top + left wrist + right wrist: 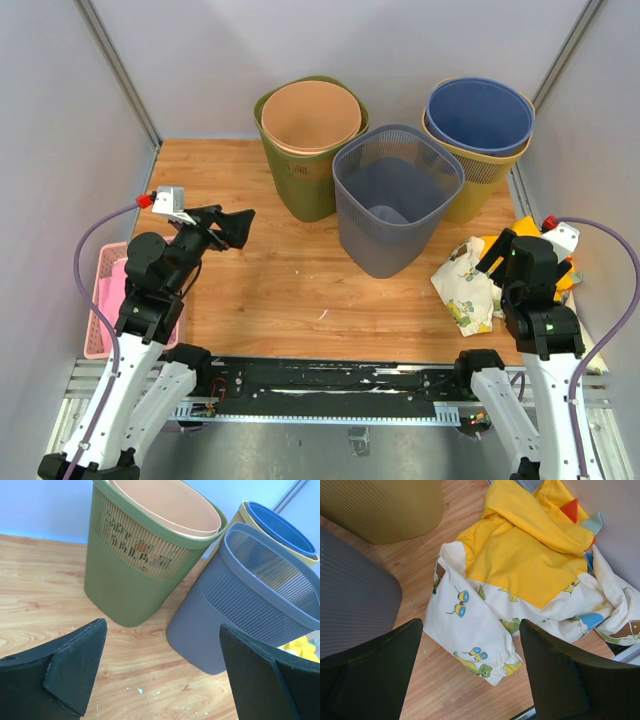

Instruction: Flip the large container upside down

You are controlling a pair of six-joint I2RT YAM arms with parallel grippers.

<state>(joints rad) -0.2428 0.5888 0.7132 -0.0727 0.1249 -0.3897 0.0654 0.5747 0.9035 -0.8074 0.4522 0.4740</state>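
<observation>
A wooden table is seen from above, with two robot arms mounted at its near edge. The grey container, a ribbed plastic bin, stands upright with its open mouth facing up. It sits near the middle of the table, toward the far side.

Close behind it to the left is a green bin with a peach bin nested inside. Close behind it to the right is a yellow bin with a blue bin nested inside. All of them stand upright.

A crumpled cloth, yellow and cream with small cartoon prints, lies on the table to the right of the grey container. A pink basket sits at the table's left edge.

The left end effector hovers over the left part of the table and points toward the green and grey bins. Its fingers are spread wide and hold nothing. The right end effector hangs over the cloth, its fingers also apart with nothing gripped between them. Neither arm touches the grey container.
</observation>
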